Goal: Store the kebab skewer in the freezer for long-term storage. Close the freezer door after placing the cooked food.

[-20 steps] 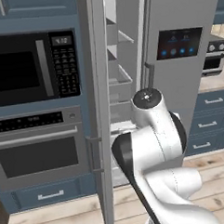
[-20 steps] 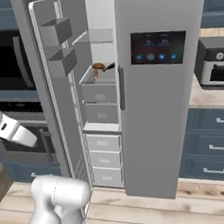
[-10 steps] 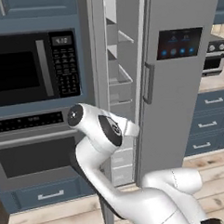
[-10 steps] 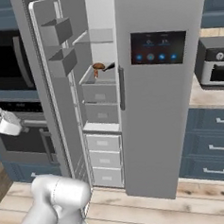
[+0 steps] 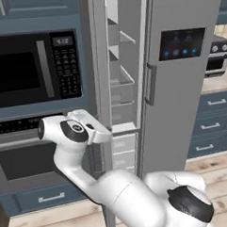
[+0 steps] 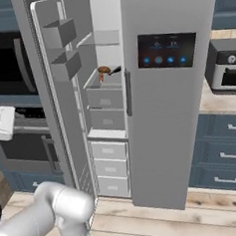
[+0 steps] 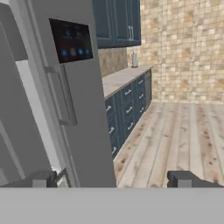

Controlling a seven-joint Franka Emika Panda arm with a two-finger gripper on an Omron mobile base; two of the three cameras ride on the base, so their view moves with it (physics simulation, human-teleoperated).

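My gripper (image 7: 113, 178) is wide open, empty; the freezer door (image 6: 56, 102) looks light, so I'd push its outer face.

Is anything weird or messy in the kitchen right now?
Nothing is spilled or broken. The freezer door stands wide open, so the food on a shelf inside the freezer is left uncovered. The gripper is open and empty.

Dark blue kitchen cabinets (image 7: 117, 22) hang above blue drawer units (image 6: 227, 159). A tan brick wall (image 7: 186, 48) meets the pale wooden plank floor (image 7: 175, 135). A black-glass microwave (image 5: 33, 67) sits above a wall oven (image 5: 23, 162).
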